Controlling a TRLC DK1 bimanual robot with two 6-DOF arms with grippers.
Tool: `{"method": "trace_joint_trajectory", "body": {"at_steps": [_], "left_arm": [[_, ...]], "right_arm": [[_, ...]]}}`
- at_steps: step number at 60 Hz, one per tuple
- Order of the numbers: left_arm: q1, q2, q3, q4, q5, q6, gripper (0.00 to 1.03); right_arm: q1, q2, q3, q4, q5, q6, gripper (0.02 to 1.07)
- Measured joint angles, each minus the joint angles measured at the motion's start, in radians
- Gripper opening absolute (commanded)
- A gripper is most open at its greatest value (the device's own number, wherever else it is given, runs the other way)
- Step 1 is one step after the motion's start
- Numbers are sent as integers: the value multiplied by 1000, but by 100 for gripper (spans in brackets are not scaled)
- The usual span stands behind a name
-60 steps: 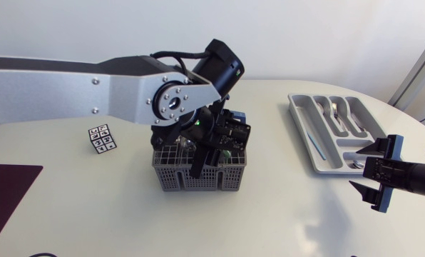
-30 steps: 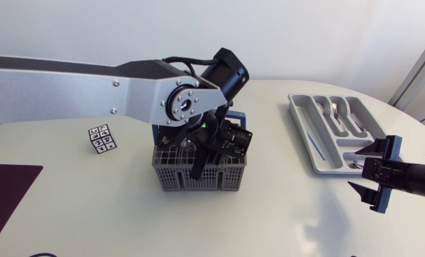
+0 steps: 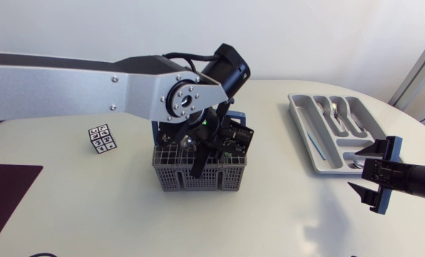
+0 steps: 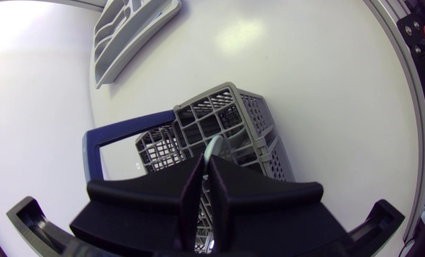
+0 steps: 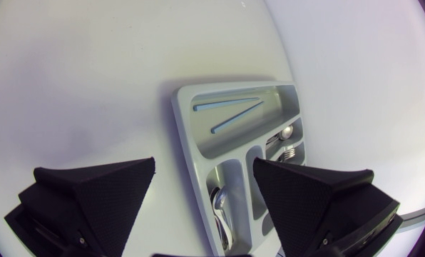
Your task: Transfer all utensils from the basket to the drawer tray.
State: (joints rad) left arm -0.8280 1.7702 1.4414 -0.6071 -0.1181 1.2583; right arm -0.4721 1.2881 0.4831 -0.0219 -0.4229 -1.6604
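Across the white bench [image 3: 70, 207], from 9 o'clock to centre: left arm [image 3: 91, 89], bent down at the wrist, apparently to bring its hand straight over the work.

At 2 o'clock, near the bench edge: grey drawer tray [image 3: 295, 107], with cutlery [image 3: 339, 113] already lying in its slots. Well apart from the basket, so probably a long carry for each piece.

At centre, under the left wrist: grey mesh basket [image 3: 198, 180], upright.

At 4 o'clock, just beside the tray's near corner: right hand [image 3: 361, 170], fingers spread wide and holding nothing. Seemingly parked there to keep out of the way or await its turn.

At the basket's mouth: left hand [image 4: 207, 163], fingers drawn narrow, pinching from both sides the pale handle of a utensil [image 4: 212, 146] standing in a basket cell. Presumably set for a straight lift.

At 9 o'clock of the basket, well apart: small marked cube [image 3: 102, 138].

From overhead, the grip itself masked by the arm's own wrist. Only from the left wrist, the handle between the two fingers. Only from the right wrist, two pale blue sticks [image 5: 227, 104] in the tray's long compartment.
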Motion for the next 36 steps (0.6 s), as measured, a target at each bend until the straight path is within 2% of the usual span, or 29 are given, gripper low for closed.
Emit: {"method": "trace_joint_trajectory", "body": {"at_steps": [36], "left_arm": [[-6,-37,13,-18,0,-2,6]], "right_arm": [[5,-95,-8,-55,1,0,101]]}}
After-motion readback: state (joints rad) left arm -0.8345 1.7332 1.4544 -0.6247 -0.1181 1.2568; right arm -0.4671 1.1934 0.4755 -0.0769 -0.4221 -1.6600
